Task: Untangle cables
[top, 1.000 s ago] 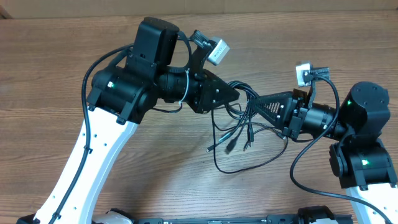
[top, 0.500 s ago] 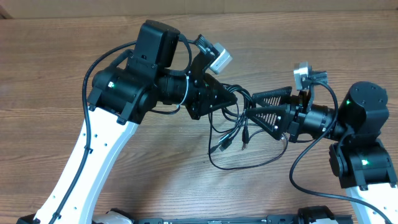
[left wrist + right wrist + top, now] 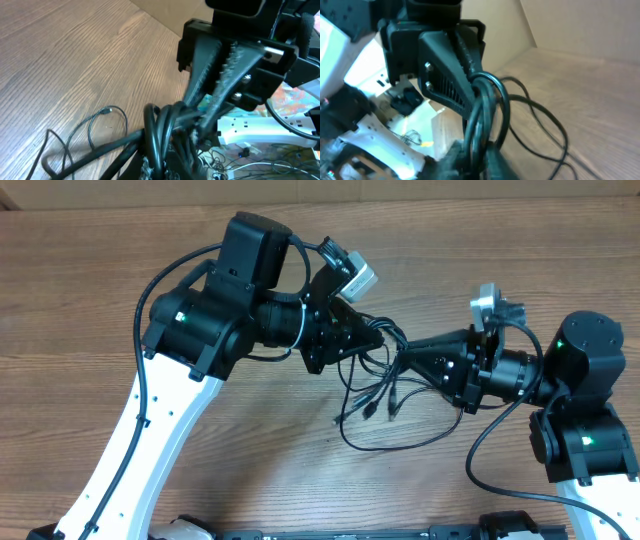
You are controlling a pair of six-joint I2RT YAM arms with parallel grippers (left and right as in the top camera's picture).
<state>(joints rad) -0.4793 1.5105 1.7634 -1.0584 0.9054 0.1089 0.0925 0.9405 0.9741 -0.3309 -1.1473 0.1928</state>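
Note:
The cables (image 3: 368, 406) are thin black cords bunched in the air between my two grippers, with plug ends and a loop hanging down to the wooden table. My left gripper (image 3: 377, 338) is shut on the bunch from the left. My right gripper (image 3: 405, 356) is shut on the same bunch from the right, almost tip to tip with the left. In the left wrist view the cables (image 3: 159, 127) loop over my jaws (image 3: 172, 167), and the right gripper (image 3: 202, 112) pinches them. In the right wrist view the cables (image 3: 489, 107) rise from my jaws (image 3: 480, 161) beside the left gripper (image 3: 470, 102).
The wooden table (image 3: 120, 260) spreads all round the arms. A slack cable loop (image 3: 385, 448) lies on the wood below the grippers. The thick arm wire of the right arm (image 3: 480, 450) hangs near the right base. A cardboard edge (image 3: 500, 190) runs along the back.
My right gripper was open half a second ago and has now shut on the cable bunch, closer to the left gripper. The left wrist has turned slightly. The hanging plugs swung a little.

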